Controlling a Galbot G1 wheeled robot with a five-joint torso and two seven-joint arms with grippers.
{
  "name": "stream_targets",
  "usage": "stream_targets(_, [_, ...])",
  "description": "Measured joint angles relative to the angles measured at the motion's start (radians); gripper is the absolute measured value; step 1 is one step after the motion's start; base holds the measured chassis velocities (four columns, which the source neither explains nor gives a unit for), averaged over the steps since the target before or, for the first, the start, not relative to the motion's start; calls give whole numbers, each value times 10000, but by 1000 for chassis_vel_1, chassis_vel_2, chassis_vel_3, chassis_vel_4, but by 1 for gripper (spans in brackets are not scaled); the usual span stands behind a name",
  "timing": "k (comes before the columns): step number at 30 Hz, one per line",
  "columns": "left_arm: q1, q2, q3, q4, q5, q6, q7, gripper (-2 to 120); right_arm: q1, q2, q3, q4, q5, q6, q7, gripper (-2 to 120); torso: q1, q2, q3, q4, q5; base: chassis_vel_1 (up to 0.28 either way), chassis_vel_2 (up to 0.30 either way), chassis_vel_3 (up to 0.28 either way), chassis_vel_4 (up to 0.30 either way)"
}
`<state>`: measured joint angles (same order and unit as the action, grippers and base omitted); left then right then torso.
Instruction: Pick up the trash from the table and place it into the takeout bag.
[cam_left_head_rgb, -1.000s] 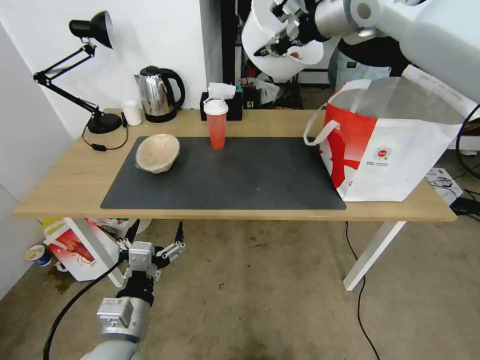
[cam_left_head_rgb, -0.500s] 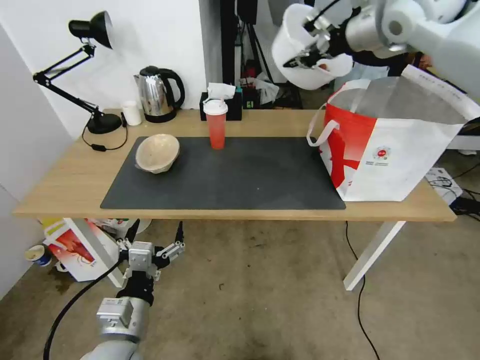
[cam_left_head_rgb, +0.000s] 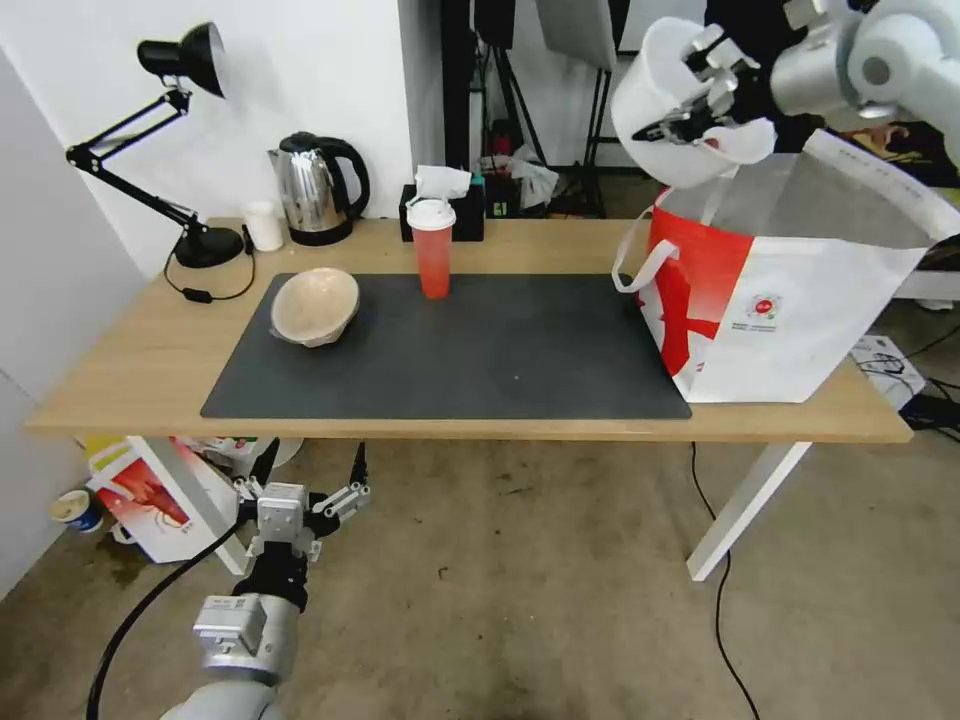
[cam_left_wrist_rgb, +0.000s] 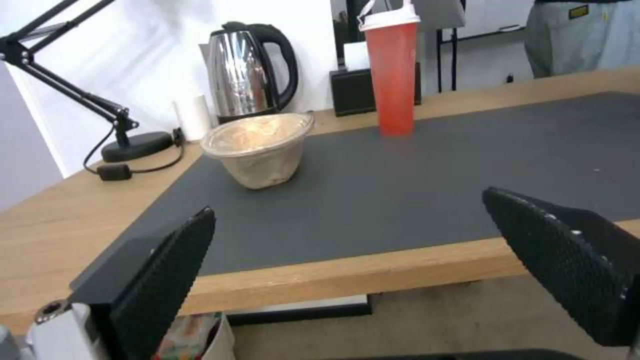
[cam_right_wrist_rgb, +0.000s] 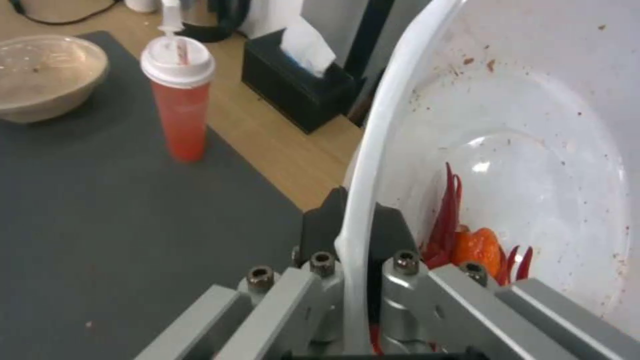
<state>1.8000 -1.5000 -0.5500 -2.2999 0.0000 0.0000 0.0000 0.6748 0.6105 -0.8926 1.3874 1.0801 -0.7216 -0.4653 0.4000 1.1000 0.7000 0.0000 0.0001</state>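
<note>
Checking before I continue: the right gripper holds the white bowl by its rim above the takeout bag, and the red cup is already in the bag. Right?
Not quite. The red cup stands on the table's mat, as the head view shows. The right gripper does clamp the white bowl's rim above the takeout bag.

A workroom corner with white walls and a bare floor.
A white wall (cam_left_head_rgb: 300, 90) stands behind the desk lamp (cam_left_head_rgb: 185, 60), the steel kettle (cam_left_head_rgb: 318, 188) and the black tissue box (cam_left_head_rgb: 442, 205). The concrete floor (cam_left_head_rgb: 520, 600) is stained and crossed by a black cable (cam_left_head_rgb: 722, 620). Dark stands (cam_left_head_rgb: 500, 110) crowd the gap behind, and a small white bag (cam_left_head_rgb: 150, 495) sits on the floor.
</note>
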Motion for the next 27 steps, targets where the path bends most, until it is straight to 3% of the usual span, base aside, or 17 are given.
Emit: stream_targets(27, [0, 0, 0, 0, 0, 0, 0, 100, -2765, -1273, 2429, 81, -435, 8, -160, 0, 0, 0, 0, -1, -1, 0, 0, 0, 0])
